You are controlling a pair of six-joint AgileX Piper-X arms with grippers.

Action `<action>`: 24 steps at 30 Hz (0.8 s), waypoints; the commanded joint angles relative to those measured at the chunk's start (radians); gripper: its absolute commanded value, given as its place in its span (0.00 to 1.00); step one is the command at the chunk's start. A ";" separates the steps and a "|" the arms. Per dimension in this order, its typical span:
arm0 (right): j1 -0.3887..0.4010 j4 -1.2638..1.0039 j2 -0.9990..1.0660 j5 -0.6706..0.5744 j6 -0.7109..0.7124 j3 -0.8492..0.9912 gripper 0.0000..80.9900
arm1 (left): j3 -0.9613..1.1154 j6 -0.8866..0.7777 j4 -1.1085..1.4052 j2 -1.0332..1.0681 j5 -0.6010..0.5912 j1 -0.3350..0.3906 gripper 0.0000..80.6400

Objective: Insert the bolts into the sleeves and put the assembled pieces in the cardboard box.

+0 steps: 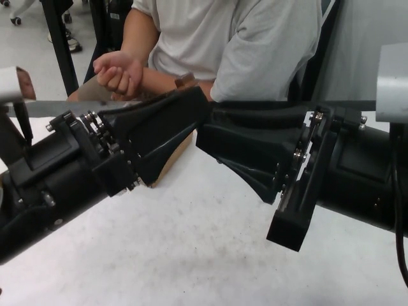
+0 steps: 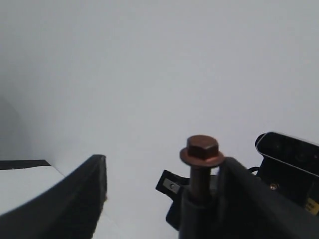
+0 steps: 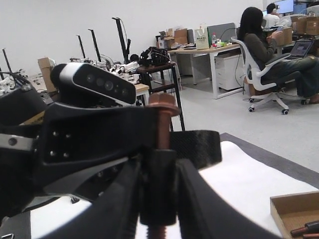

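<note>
Mid-frame in the high view the 2 arms meet over the white counter (image 1: 210,255): the right end effector (image 3: 158,174) is clamped on a black sleeve (image 3: 157,194) with a copper-headed bolt (image 3: 162,107) through it, while the left end effector (image 2: 165,164) is spread open, 1 finger (image 2: 244,199) just beside the bolt. The cardboard box (image 1: 173,158) peeks from under the left arm at centre-left, a few dark pieces (image 3: 305,230) lying in it
</note>
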State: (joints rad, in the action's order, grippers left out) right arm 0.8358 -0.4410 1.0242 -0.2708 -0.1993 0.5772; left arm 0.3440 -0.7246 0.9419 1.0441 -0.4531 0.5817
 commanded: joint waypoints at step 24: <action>-0.063 0.303 0.023 -0.011 0.019 0.168 0.00 | -0.010 -0.004 0.222 -0.002 -0.316 -0.309 0.07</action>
State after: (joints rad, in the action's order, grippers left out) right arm 0.7775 -0.2354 1.0330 -0.2736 -0.2171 0.6860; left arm 0.3317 -0.7754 1.1442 1.0421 -0.7342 0.2794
